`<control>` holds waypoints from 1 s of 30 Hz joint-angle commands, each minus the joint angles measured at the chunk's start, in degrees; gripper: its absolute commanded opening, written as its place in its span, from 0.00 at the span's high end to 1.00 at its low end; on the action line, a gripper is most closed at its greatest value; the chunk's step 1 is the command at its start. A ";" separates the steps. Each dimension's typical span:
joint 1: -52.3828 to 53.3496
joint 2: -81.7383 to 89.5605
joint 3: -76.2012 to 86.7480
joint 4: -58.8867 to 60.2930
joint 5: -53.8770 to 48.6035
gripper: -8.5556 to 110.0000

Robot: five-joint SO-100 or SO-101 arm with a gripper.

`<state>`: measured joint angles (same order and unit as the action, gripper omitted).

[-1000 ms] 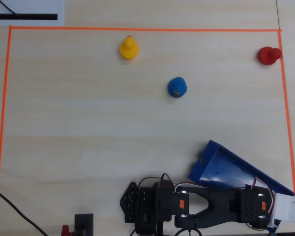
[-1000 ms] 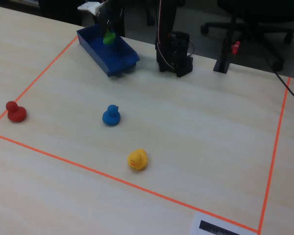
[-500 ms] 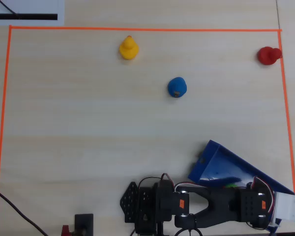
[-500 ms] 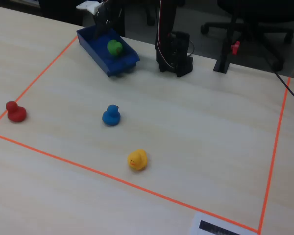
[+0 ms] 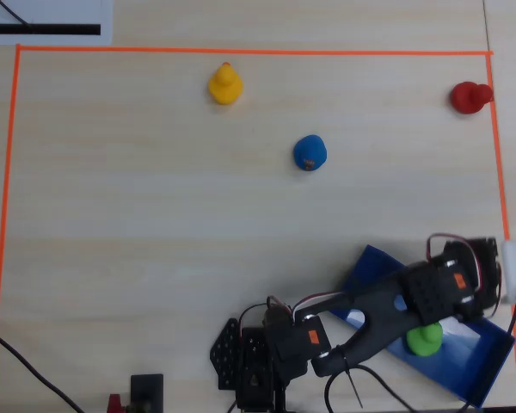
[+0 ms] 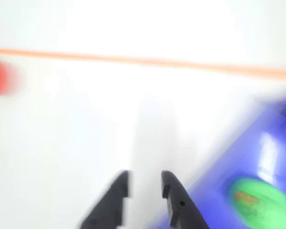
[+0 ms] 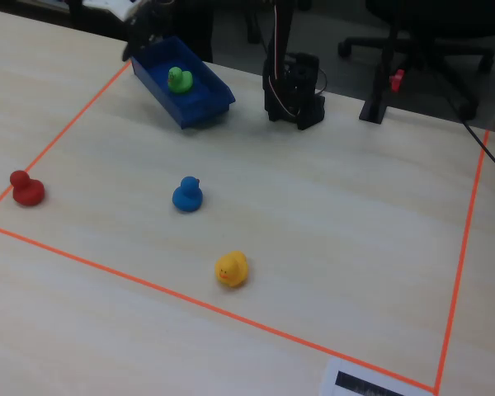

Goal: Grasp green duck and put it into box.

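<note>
Since the earlier frames, the claw has been swung away from above the box (image 5: pixel 486 366), and the green duck (image 5: pixel 424 339), dangling from the claw a second ago, is now seen resting upright on the box floor. Half a second ago the duck was already lying in the box; now it sits clear of the arm in the fixed view (image 7: pixel 178 79).

The claw (image 6: pixel 144 187) is released and holds nothing: in the wrist view its two dark fingers (image 6: pixel 172 193) are seen parted by a narrow gap, with bare, washed-out desk between them. That view is heavily blurred and overexposed. The green duck appears at its lower right, inside the blue box, beside the right finger and not touched by it.

In the overhead view the box is partly covered by the arm, and the duck is seen just below the wrist section. The blue duck (image 5: pixel 310 152), the yellow duck (image 5: pixel 224 84) and the red duck (image 5: pixel 469 97) are found well apart from the box on the desk (image 5: pixel 155 215), within the orange tape outline (image 5: pixel 241 52), with the red duck at its edge.
</note>
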<state>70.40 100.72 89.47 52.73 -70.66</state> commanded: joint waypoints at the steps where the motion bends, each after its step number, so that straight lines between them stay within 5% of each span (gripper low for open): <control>1: -16.96 2.90 -10.72 -1.23 1.67 0.93; 6: -36.30 10.37 -3.08 -4.22 -1.32 0.93; 16: -65.39 42.54 43.24 -11.78 -4.13 0.93; 30: -72.33 62.75 73.30 5.36 -5.10 0.93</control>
<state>-1.49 160.14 159.43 54.67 -75.06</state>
